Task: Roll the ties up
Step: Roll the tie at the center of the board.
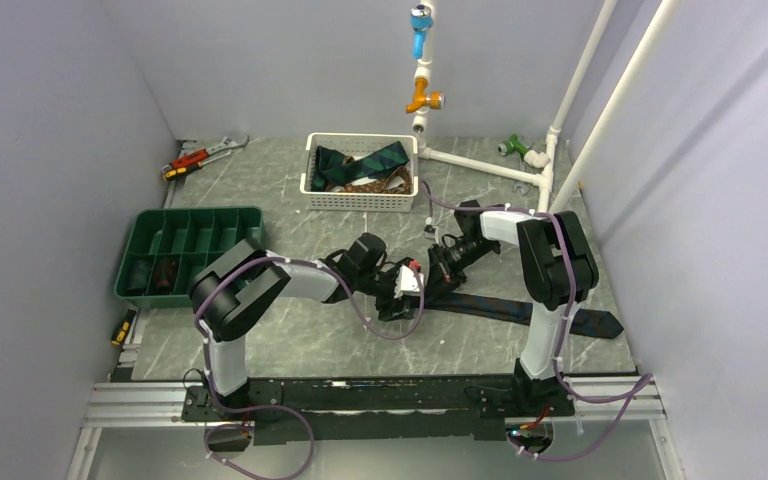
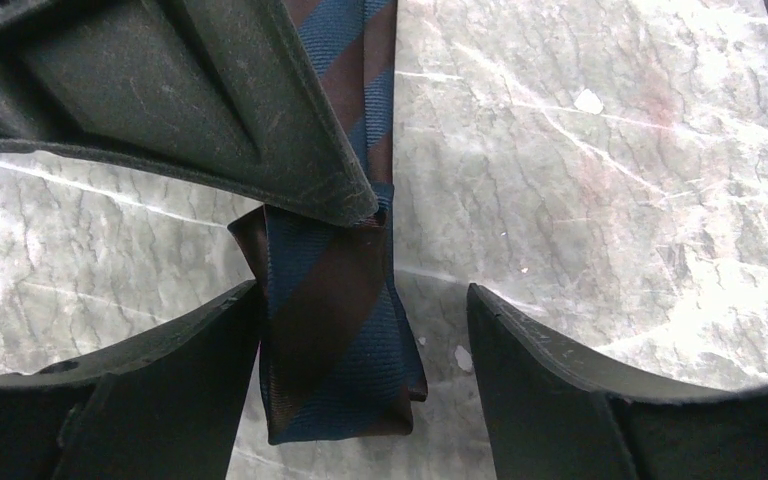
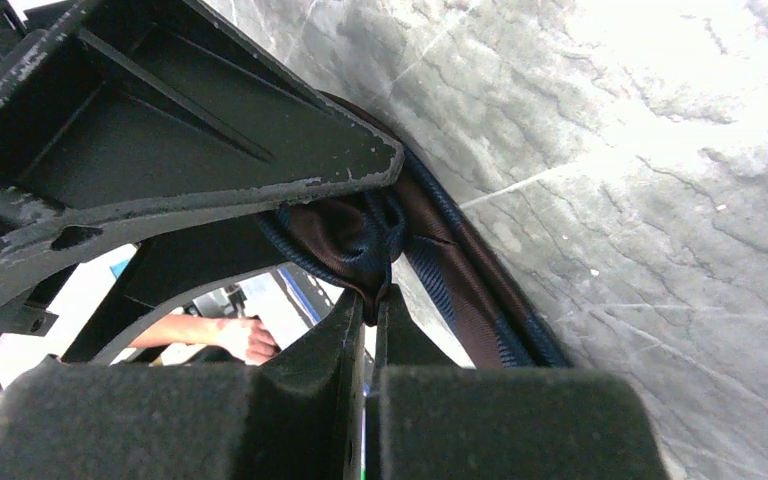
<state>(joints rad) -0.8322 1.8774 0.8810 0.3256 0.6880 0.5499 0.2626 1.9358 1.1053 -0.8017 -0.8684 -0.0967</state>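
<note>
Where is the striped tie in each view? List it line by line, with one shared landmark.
Top: tie, centre running right.
Left wrist: lower centre, folded end inside open left tool.
Right wrist: centre, bunched, pinched by shut right tool.
Shared: marble table.

Two grippers in play: left gripper (image 1: pixel 407 292), right gripper (image 1: pixel 438 265). One striped tie (image 1: pixel 500 307) laid out between them. One white basket (image 1: pixel 360 203), at least two more in there: green plaid tie (image 1: pixel 380 158), brown patterned tie (image 1: pixel 378 184), too tangled for a firm total. One green tray (image 1: pixel 200 211), two dark rolls (image 1: pixel 167 272) inside. One wrench (image 1: pixel 222 146), one red-handled tool (image 1: pixel 185 162), one screwdriver (image 1: pixel 120 328). Three valves: blue valve (image 1: pixel 419 20), orange valve (image 1: pixel 423 98), green valve (image 1: pixel 513 147).
</note>
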